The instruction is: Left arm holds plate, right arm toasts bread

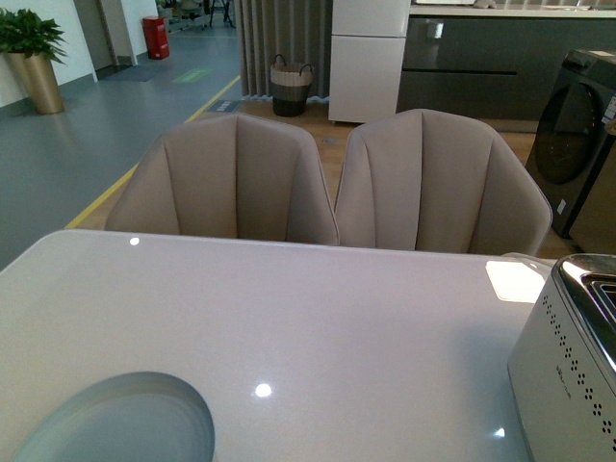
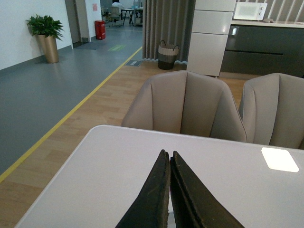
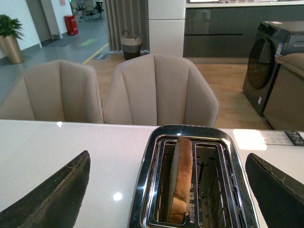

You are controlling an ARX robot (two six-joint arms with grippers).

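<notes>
Front view shows us a glossy white table with small ceiling reflections on it. The plate lies flat near its front-left corner, and the silver toaster stands at the right edge. Neither of our arms appears in this view.

Behind the table we see two beige chairs side by side. Further back there is a grey floor with a yellow line, a strip of wooden floor, a woven basket, a potted plant, a red bin and a dark washing machine.

Our left gripper has its black fingers pressed together with nothing between them, above the bare table. Our right gripper is spread wide over the toaster, its fingers on both sides of it. The bread stands upright in the toaster's left slot, and the other slot is vacant.
</notes>
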